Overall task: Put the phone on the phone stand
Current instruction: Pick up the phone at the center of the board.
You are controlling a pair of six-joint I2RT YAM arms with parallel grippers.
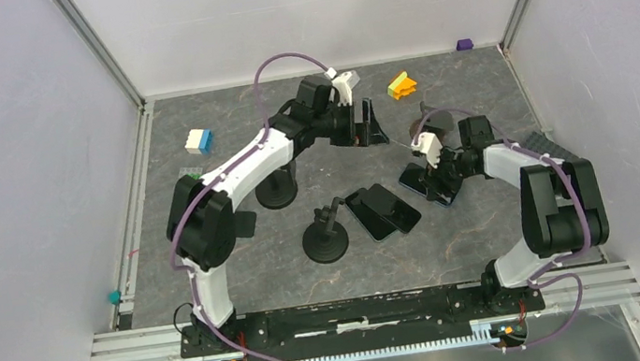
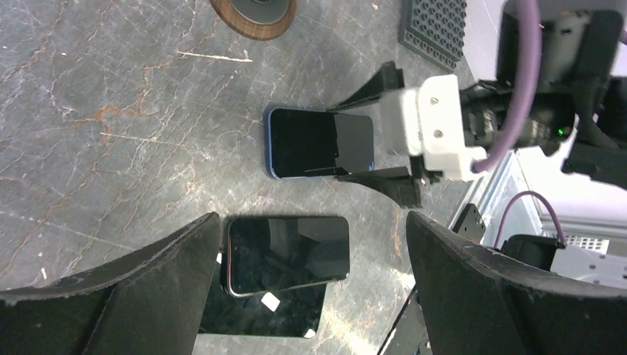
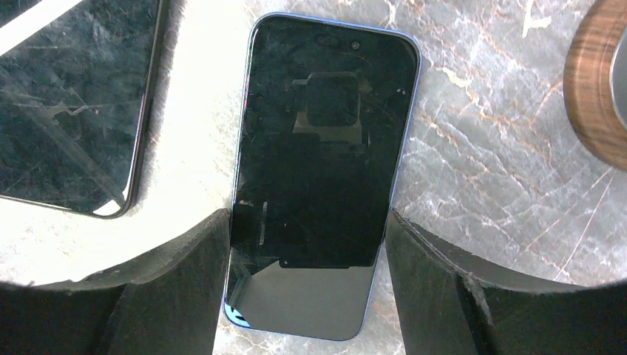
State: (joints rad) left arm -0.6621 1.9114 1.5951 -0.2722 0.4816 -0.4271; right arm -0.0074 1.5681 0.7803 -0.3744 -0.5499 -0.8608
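Grey marbled tabletop point(image 3: 480, 148) lies bare between the blue-edged phone point(image 3: 325, 148) and a round wooden disc point(image 3: 595, 81); a black-screened phone point(image 3: 74, 96) lies just beside the other long edge. I read the right gripper point(image 3: 307, 222) with fingers flush against both long edges of the flat-lying blue-edged phone, but cannot tell whether they clamp it; the black round-base phone stand point(image 1: 325, 239) sits apart. The left gripper point(image 2: 312, 218) hangs wide open, empty.

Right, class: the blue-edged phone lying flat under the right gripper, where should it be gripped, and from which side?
Grip the blue-edged phone across its two long edges, coming straight down from above. It lies flat, screen up, on the table, so only its thin sides offer a hold; the fingers of the right gripper stand beside those edges.
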